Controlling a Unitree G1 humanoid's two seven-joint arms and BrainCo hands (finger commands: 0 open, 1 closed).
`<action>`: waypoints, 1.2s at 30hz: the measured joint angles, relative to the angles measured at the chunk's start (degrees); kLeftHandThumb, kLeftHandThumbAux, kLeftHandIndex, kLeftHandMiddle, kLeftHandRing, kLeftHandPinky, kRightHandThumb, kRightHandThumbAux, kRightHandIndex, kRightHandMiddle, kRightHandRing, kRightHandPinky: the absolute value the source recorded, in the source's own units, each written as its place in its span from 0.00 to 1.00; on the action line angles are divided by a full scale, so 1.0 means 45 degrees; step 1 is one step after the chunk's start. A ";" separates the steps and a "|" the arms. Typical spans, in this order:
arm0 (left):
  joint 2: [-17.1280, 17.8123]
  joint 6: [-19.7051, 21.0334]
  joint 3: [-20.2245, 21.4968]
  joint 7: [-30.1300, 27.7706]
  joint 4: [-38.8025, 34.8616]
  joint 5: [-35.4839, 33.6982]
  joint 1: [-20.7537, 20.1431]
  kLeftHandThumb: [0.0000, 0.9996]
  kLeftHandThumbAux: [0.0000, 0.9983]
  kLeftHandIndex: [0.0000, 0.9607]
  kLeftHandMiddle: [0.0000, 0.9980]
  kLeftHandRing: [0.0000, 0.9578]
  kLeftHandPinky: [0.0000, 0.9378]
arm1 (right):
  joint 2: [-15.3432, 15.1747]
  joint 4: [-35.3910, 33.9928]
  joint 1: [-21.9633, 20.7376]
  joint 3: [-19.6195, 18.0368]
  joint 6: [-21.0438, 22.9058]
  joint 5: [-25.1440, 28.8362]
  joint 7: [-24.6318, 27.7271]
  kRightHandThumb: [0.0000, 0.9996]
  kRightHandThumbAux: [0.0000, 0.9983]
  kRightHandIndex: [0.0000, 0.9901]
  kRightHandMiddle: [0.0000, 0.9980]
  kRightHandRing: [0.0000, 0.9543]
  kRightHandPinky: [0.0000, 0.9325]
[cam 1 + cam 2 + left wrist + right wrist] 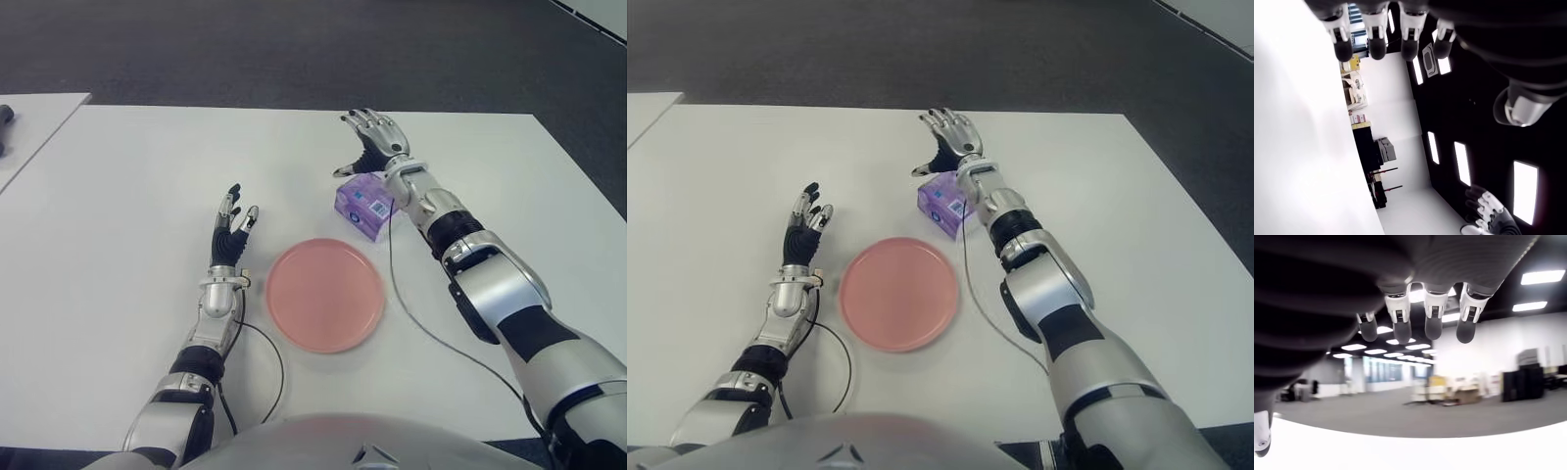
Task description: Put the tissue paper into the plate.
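A white table [118, 196] is carrying a round pink plate [324, 294] near its near-centre. A small purple tissue pack [364, 206], bearing a white label on its facing side, is lying on the table just beyond the plate's far-right rim; the two are standing close together but are not touching, and the pack is not in the plate.

The right hand [372, 142] is reaching forward over the far side of the tissue pack, its palm facing down and toward the pack. Its fingers [1433, 316] are extending nearly straight and are spreading apart, closing on nothing; the right wrist view is showing four fingertips hanging free against the room behind. Whether the heel of the hand is touching the pack cannot be told, since the wrist is passing just above the pack's far-right edge.

The left hand [231, 233] is showing to the left of the plate, raised with its fingers [1376, 34] pointing away from the robot. They are extending, loosely spread, and holding nothing.

A thin black cable [277, 357] is curving across the table beside the left forearm, and a second one [421, 323] is running along the table under the right forearm.
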 measured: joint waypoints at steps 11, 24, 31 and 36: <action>0.0008 -0.0066 -0.0036 0.0000 -0.0018 -0.0004 -0.0006 0.00 0.41 0.00 0.00 0.00 0.00 | 0.0323 0.0839 -0.0002 0.0462 0.0224 0.0032 -0.0319 0.12 0.53 0.00 0.01 0.00 0.00; 0.0019 -0.0091 -0.0089 -0.0003 -0.0115 -0.0037 0.0031 0.00 0.41 0.00 0.00 0.00 0.00 | 0.0585 0.1102 0.0002 0.0815 0.0430 0.0114 -0.0450 0.10 0.49 0.00 0.00 0.00 0.00; 0.0025 -0.0269 -0.0099 -0.0003 -0.0037 -0.0120 0.0024 0.00 0.41 0.00 0.00 0.00 0.00 | 0.0428 0.1212 0.0040 0.0857 0.0463 0.0183 -0.0454 0.09 0.49 0.00 0.00 0.00 0.00; 0.0023 -0.0368 -0.0109 -0.0003 0.0009 -0.0144 -0.0004 0.00 0.41 0.00 0.00 0.00 0.00 | 0.0290 0.1274 0.0062 0.0856 0.0672 0.0219 -0.0441 0.08 0.50 0.00 0.00 0.00 0.00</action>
